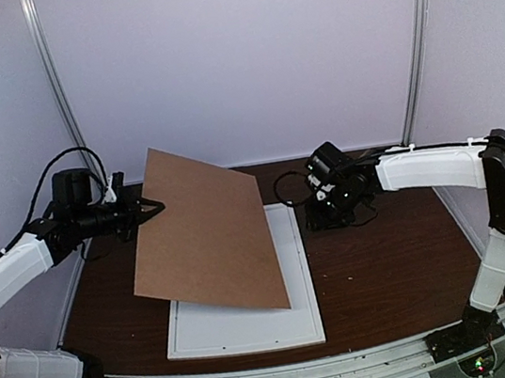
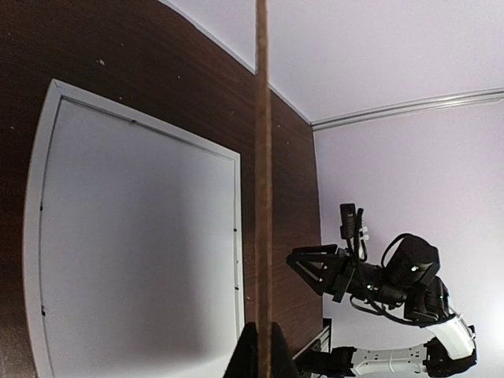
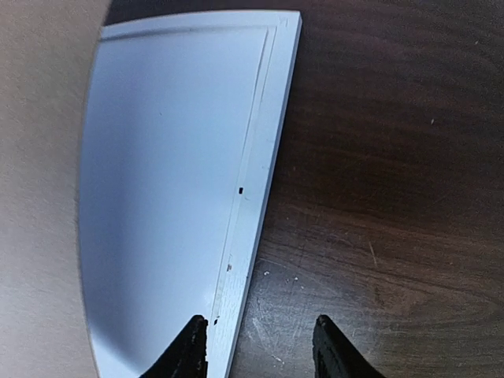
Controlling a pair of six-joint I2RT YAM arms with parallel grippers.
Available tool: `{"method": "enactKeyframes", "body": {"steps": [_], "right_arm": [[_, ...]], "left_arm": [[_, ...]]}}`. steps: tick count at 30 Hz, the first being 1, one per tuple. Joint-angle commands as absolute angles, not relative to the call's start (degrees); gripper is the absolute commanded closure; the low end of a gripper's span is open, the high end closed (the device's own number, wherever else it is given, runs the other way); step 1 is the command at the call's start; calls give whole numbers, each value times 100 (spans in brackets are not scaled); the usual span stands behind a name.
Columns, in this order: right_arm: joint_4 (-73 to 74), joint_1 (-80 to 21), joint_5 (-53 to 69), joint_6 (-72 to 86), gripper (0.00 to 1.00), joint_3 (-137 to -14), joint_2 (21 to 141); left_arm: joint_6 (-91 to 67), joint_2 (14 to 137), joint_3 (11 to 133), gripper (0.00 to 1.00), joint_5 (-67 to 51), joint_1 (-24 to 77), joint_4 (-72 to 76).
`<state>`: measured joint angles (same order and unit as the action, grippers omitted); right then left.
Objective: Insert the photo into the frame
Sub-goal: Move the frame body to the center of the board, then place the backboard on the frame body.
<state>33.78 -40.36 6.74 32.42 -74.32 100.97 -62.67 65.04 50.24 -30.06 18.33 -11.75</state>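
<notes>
Right now the step in hand looks to me like opening the frame up. The flat brown rectangular backing board point(image 1: 206, 229) is raised off the thin-railed white rectangular picture frame point(image 1: 295, 268), which lies flat on the dark wooden table point(image 1: 386, 255).

My left gripper point(image 1: 149, 208) is clamped on the board's left edge, one finger on each face. The board slants away from it, out over the frame's left part. I cannot tell whether its low near corner touches the frame.

My right gripper point(image 3: 264, 350) hovers with its fingers apart and nothing between them, just above the frame's right rail near the far corner.

I cannot pick out the photo as a red print. The frame's recess, below and to the left of the right gripper, shows only a plain white sheet point(image 3: 157, 197). It may be the photo's back or a mat.

The left arm reaches in level from the left with its wrist rolled. The right arm's elbow stands high at the right, with the forearm level and the wrist bent down.

Next, I judge, the board must swing clear to the left and be set down, then the photo squared into the recess.
</notes>
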Motion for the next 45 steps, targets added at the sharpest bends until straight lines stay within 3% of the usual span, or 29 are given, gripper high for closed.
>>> {"method": "enactKeyframes", "body": {"steps": [1,20,45], "right_arm": [[3561,-3807,673,2976,54,-7470,9631],[3470,-3485,761,2983,54,-6857,9427],[3287,-3480,833,3004,54,-6702,9598]], "left_arm": [[-6623,6682,4980,100,-3153,2110,-43],[-6943,8012,4534,100,-3296,2385,1703],[-6812,8117,4389,100,-3418,2496,1494]]}}
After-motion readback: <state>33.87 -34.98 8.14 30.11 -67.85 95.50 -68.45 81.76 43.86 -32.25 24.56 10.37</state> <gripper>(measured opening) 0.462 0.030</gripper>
